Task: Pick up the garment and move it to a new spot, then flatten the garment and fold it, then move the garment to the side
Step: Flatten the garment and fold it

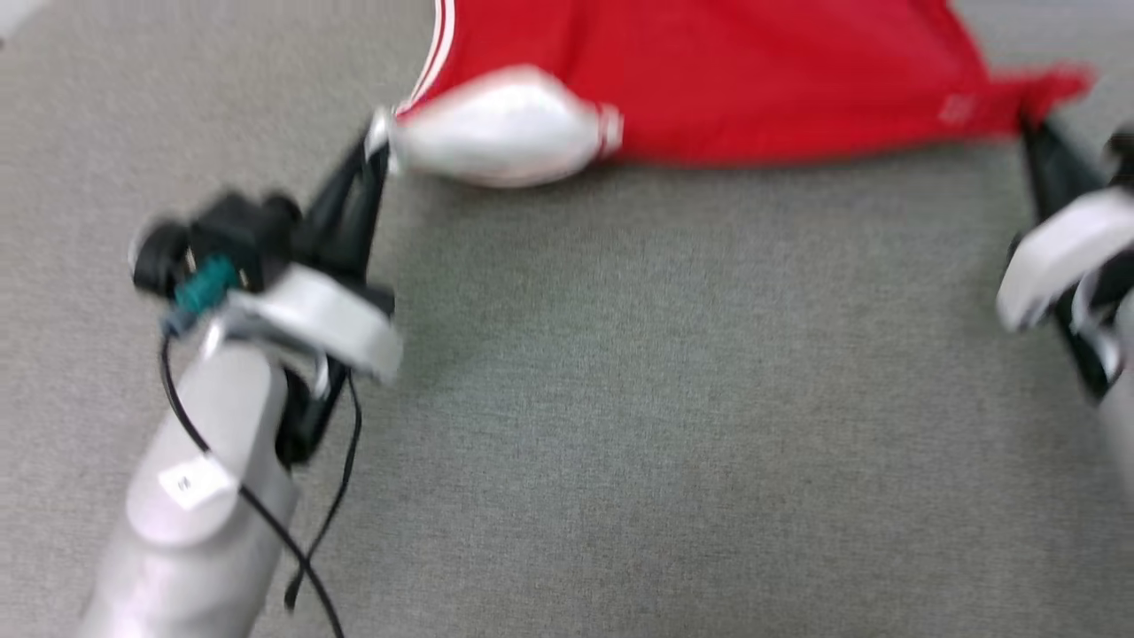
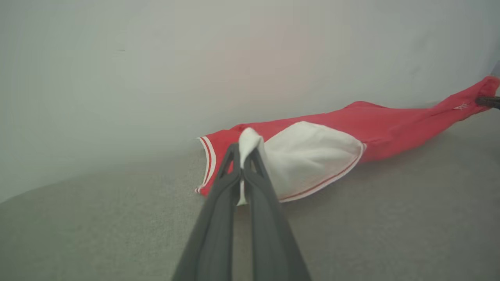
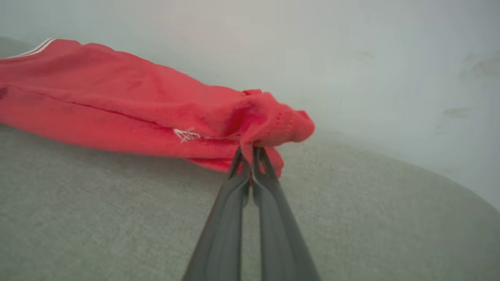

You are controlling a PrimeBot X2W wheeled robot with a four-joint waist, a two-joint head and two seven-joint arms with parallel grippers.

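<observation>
Grey surface point(image 1: 567, 399): red jersey point(image 1: 709, 80) at twelve o'clock, left claw point(image 2: 243, 156) pinching its white sleeve point(image 2: 312, 156), right claw point(image 3: 250, 150) a red corner point(image 3: 281, 125); flattening and folding seemingly remain.

Light is soft, even and fairly bright, as if from overhead, with no glare. In the head view the whole picture is smeared: the left tool point(image 1: 379, 146), its pale forearm point(image 1: 199, 496) and the white sleeve of the garment point(image 1: 753, 80) have streaked edges, and the right tool point(image 1: 1032, 133) is a dark blur. Only a faint, diffuse shadow lies on the grey surface point(image 1: 620, 399) under the garment's near edge. Both wrist views are sharper at the centre, though the fingers turn soft near the bottom edge. The pale backdrop point(image 2: 156, 78) looks hazy and washed out. Wide-angle distortion bends the line where the surface meets the backdrop towards the corners.
</observation>
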